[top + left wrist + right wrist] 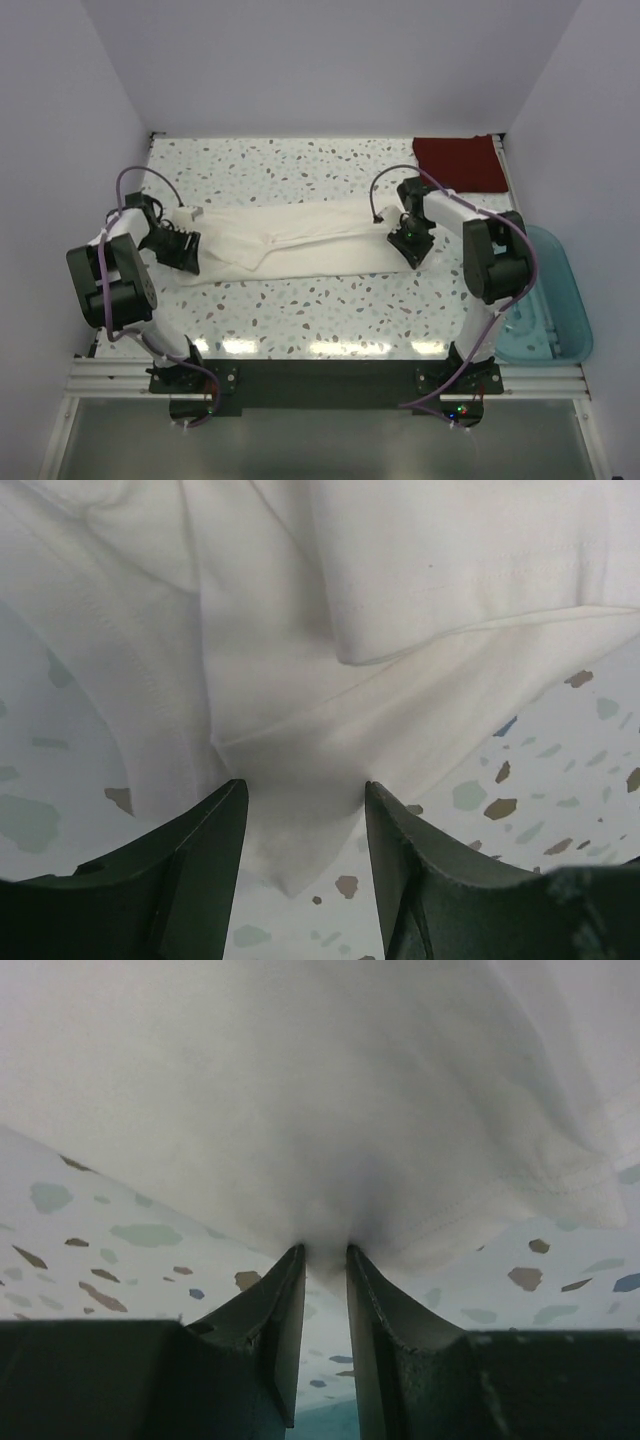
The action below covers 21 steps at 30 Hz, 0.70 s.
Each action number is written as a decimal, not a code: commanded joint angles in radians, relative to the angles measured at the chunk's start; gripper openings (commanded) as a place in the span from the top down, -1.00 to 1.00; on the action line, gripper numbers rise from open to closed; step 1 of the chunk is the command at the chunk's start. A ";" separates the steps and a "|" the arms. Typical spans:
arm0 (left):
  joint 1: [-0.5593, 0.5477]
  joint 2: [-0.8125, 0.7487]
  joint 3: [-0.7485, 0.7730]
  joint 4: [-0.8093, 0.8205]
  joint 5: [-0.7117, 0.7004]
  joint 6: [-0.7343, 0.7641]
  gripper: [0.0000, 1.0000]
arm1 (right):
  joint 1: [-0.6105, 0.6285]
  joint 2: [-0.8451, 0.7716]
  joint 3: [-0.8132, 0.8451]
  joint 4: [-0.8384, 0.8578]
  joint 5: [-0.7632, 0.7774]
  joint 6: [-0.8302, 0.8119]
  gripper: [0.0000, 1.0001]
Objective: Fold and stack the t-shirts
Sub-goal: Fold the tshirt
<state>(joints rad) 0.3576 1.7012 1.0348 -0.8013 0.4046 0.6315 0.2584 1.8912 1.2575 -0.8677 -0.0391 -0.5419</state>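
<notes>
Gripping: white t-shirt [300, 240] is not pinched at its right end; right fingers [322, 1260] are slightly open there.
Left fingers [300, 825]: held half-wide around cloth.
Axis: left-right across bench [330, 310].
</notes>
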 commanded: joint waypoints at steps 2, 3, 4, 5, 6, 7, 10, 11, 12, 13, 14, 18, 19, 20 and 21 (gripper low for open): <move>0.001 -0.089 0.045 -0.119 0.089 -0.004 -0.11 | -0.021 -0.095 0.052 -0.128 -0.101 -0.012 0.42; 0.000 -0.098 0.088 -0.125 0.112 -0.010 -0.12 | -0.021 -0.115 0.072 -0.132 -0.151 0.008 0.37; 0.000 -0.113 0.108 -0.131 0.135 -0.012 -0.13 | -0.018 -0.147 0.115 -0.134 -0.195 0.023 0.34; 0.000 -0.118 0.135 -0.139 0.176 -0.018 -0.14 | -0.001 -0.158 0.137 -0.128 -0.276 0.043 0.33; -0.002 -0.118 0.146 -0.134 0.194 -0.042 -0.15 | 0.011 -0.162 0.157 -0.122 -0.307 0.084 0.31; 0.000 -0.114 0.154 -0.136 0.212 -0.052 -0.15 | 0.028 -0.164 0.190 -0.108 -0.333 0.114 0.31; -0.012 -0.095 0.154 -0.107 0.260 -0.087 -0.15 | 0.100 -0.162 0.209 0.010 -0.399 0.235 0.28; -0.019 -0.094 0.136 -0.075 0.255 -0.092 -0.16 | 0.146 -0.156 0.210 0.091 -0.412 0.259 0.28; -0.026 -0.089 0.127 -0.056 0.247 -0.105 -0.16 | 0.172 -0.150 0.215 0.134 -0.424 0.299 0.26; -0.029 -0.084 0.117 -0.044 0.243 -0.110 -0.16 | 0.198 -0.143 0.223 0.174 -0.424 0.313 0.25; -0.032 -0.077 0.107 -0.030 0.238 -0.122 -0.15 | 0.256 -0.107 0.238 0.234 -0.426 0.333 0.24; -0.034 -0.038 0.094 -0.015 0.209 -0.162 -0.10 | 0.390 0.032 0.406 0.254 -0.444 0.339 0.27; -0.034 -0.035 0.091 -0.013 0.197 -0.164 -0.09 | 0.413 0.054 0.422 0.268 -0.441 0.333 0.27; -0.035 -0.034 0.082 -0.013 0.192 -0.165 -0.06 | 0.459 0.069 0.433 0.310 -0.438 0.335 0.28; -0.035 -0.031 0.074 -0.010 0.186 -0.164 -0.04 | 0.481 0.106 0.457 0.331 -0.432 0.333 0.28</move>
<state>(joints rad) 0.3248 1.6646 1.1286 -0.8455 0.5953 0.5018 0.6746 1.9457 1.6524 -0.6491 -0.4362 -0.2409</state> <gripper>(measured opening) 0.531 0.365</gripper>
